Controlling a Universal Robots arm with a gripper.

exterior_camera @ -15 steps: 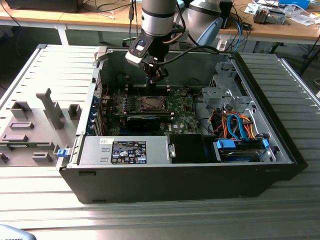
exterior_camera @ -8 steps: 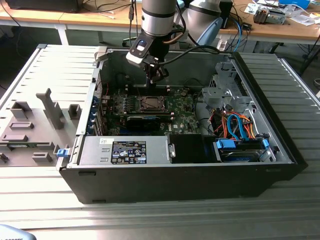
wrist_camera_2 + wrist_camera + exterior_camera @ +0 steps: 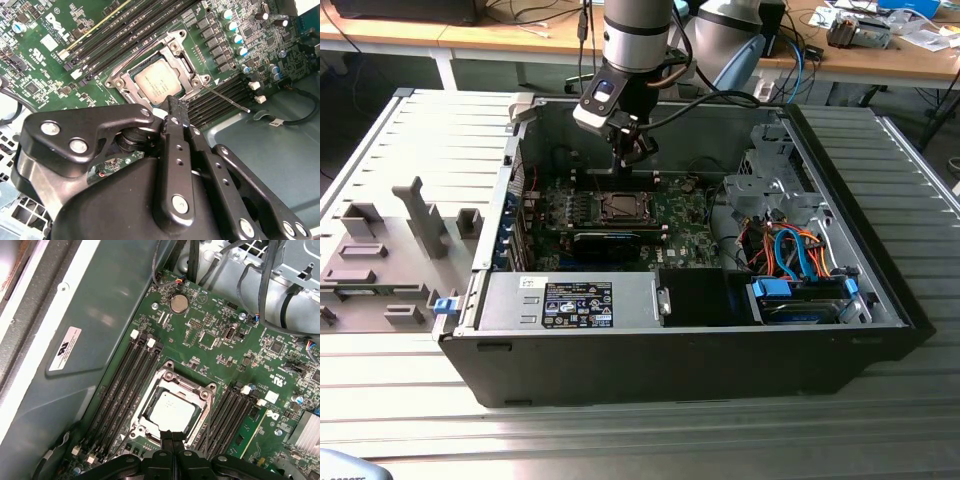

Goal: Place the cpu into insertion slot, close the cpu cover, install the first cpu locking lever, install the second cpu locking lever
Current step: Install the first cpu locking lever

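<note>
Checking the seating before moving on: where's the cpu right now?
The cpu lies in the insertion slot, between two banks of memory slots, right by the gripper in both wrist views.

A ribbed grey table (image 3: 620, 440) bears an open computer case (image 3: 650, 365) and parts tray (image 3: 440, 150).

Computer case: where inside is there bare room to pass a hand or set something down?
Bare: the grey case panel bordering the memory slots, and the ribbed table in front of the computer case. Crowded: around the cpu, where the gripper hangs, and the cable bundle by the drive cage.
</note>
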